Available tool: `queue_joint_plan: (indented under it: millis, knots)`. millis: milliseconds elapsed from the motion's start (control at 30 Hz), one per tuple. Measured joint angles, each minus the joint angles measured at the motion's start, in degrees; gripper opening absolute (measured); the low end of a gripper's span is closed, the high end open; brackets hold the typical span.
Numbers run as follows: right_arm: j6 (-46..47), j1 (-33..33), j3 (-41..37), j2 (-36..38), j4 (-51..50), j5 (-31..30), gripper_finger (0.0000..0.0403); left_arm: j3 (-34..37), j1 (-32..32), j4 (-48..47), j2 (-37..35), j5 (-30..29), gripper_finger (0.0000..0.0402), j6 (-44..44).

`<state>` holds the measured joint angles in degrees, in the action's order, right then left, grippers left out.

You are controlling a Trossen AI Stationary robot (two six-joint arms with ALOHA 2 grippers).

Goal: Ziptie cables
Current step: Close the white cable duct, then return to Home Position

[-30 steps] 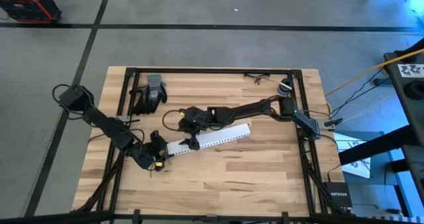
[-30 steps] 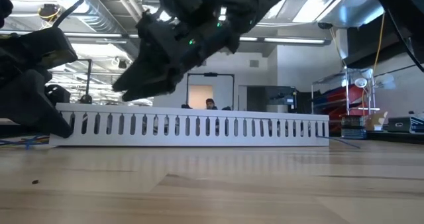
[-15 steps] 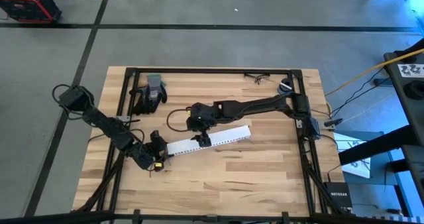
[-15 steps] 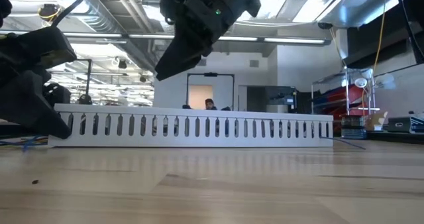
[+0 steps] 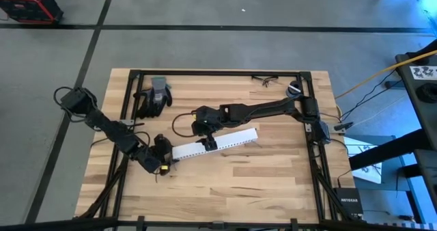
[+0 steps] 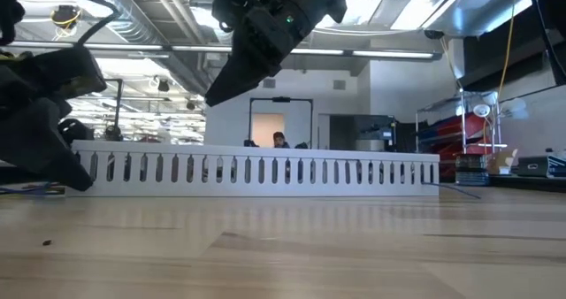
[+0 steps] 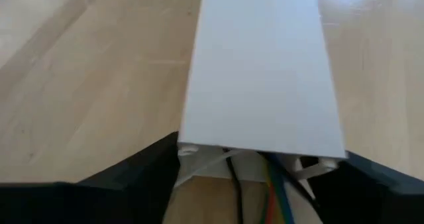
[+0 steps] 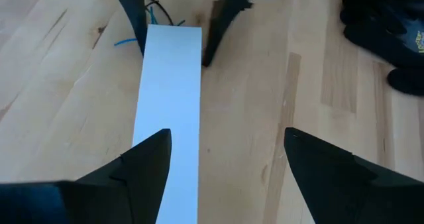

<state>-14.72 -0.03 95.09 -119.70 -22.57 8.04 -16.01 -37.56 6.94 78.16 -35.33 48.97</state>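
Observation:
A long white slotted channel (image 5: 215, 143) lies on the wooden table. Thin black, green, blue and orange cables (image 7: 265, 184) stick out of its left end; a thin cable also sticks out of its right end. My left gripper (image 5: 166, 160) is at that end, its fingers opening on either side of the channel. My right gripper (image 5: 207, 141) is open and empty. It hangs above the channel's left half, clear of it in the low view (image 6: 221, 91). My left gripper is letting go of the channel's left end (image 7: 199, 141), its two fingers one by each long side wall. The fingers come in at a slant from the table's left and lie along the channel. The channel rests flat on the table.
A black and grey glove (image 5: 153, 94) lies at the far left. A pair of glasses (image 5: 265, 80) and a small round roll (image 5: 293, 89) lie at the far right. A black frame (image 5: 218, 73) runs around the table's far and side edges. Bare wood lies in front of the channel.
My right gripper has moved up and toward the table's right along the channel, tipping to point more steeply down. It stays open and has held still for the last half second.

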Motion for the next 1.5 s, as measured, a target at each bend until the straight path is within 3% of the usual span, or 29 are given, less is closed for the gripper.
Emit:
queue_joint_plan:
  millis: [200, 433, 600, 800, 1000, 1200, 1367, 1500]
  knots:
    - [-0.58, -0.02, 0.0, 0.0, -0.01, -0.45, 0.0285, -0.32, 1.89, -3.35, -1.9, 3.55, 0.0368, -1.44]
    - [-0.52, -0.02, -0.06, 0.37, -1.61, -3.05, 0.0285, -3.77, 1.33, -11.03, -9.13, 14.09, 0.0388, -7.66]
    - [-0.38, -0.02, -0.04, 3.21, -2.68, -3.69, 0.0285, -7.34, 0.32, -24.04, -18.84, 14.49, 0.0388, -16.35]
    - [0.99, -0.02, -0.04, 7.88, -7.94, -5.26, 0.0285, -10.64, 0.16, -33.77, -28.51, 14.16, 0.0388, -18.77]
    - [0.62, -2.77, -0.52, 13.68, -14.82, -5.0, 0.0285, -11.87, 2.99, -34.39, -37.36, 6.87, 0.0388, -21.56]
    - [2.09, -9.63, -13.25, 21.54, -6.51, -1.47, 0.0285, -10.57, 12.95, -28.36, -43.6, 6.37, 0.0388, -30.52]
    - [6.17, -14.14, -28.72, 29.09, 7.54, -0.97, 0.0285, -9.32, 23.45, -21.56, -44.53, 17.57, 0.0388, -39.43]
    - [11.82, -14.77, -40.28, 35.87, 21.15, -1.52, 0.0285, -8.4, 31.17, -19.68, -44.68, 20.93, 0.0388, -43.82]
